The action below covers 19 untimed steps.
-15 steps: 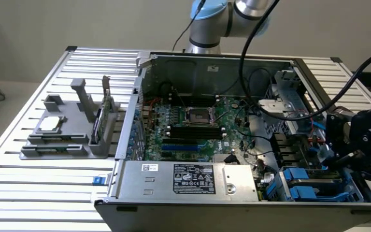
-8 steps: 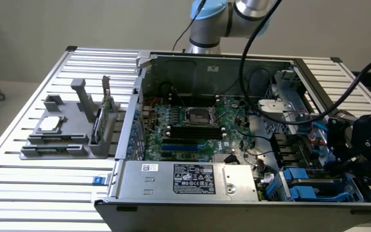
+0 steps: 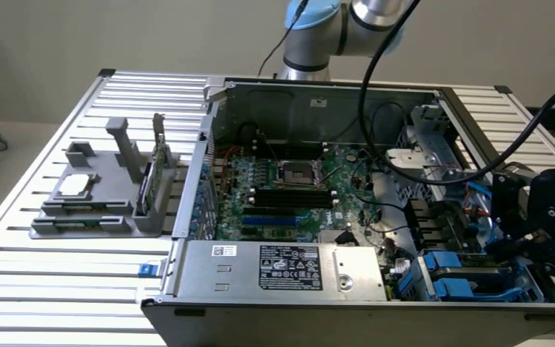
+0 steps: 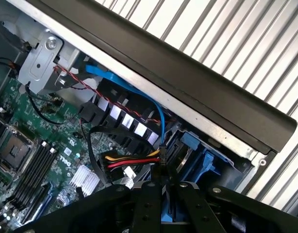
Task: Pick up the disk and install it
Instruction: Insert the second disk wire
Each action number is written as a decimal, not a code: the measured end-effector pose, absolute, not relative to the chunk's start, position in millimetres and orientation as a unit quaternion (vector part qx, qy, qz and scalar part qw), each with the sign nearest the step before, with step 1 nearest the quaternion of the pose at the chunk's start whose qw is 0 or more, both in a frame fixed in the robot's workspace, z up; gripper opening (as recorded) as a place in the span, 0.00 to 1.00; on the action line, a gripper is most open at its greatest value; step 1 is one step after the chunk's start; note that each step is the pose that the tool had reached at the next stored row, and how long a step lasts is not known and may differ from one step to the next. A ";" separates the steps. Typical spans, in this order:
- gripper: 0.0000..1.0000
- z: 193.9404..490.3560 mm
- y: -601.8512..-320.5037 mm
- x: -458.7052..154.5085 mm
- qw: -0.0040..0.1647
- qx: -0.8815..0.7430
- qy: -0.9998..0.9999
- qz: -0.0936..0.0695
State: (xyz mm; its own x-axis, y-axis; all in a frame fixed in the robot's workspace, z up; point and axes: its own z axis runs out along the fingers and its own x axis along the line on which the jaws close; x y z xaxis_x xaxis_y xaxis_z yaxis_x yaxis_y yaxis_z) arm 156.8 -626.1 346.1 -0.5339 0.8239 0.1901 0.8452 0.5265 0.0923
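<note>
Ext. view: pincer (image 3: 538, 238) sits low at the PC case's (image 3: 306, 303) corner on the exterior view's right, over the blue drive bay (image 3: 451, 278), w/ the disk apparently already in there. Wrist view: pincer (image 4: 161, 204) nearly closed on the blue cable's end, by the drive bay beside the SATA power plug (image 4: 134, 160). Judged install step; seating needs a straight push.

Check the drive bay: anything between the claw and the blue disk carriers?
Yes, cables. In the wrist view a blue cable and a red-yellow-black wire bundle run across just above the claw, in front of the blue carriers. In the exterior view the claw sits over the bay at the case's corner.
</note>
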 end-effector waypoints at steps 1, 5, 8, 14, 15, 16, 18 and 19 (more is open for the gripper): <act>0.16 346.2 -626.1 156.8 0.061 -0.479 -0.871 -0.087; 0.16 346.3 -626.0 156.8 0.061 -0.482 -0.870 -0.087; 0.16 346.3 -626.0 156.4 0.060 -0.491 -0.865 -0.087; 0.16 346.2 -626.0 156.2 0.058 -0.515 -0.850 -0.089; 0.16 346.3 -626.0 156.2 0.057 -0.520 -0.847 -0.089; 0.16 346.3 -626.0 156.2 0.057 -0.525 -0.845 -0.090; 0.16 346.3 -626.0 156.2 0.057 -0.532 -0.840 -0.090; 0.16 346.2 -626.0 156.1 0.057 -0.535 -0.838 -0.090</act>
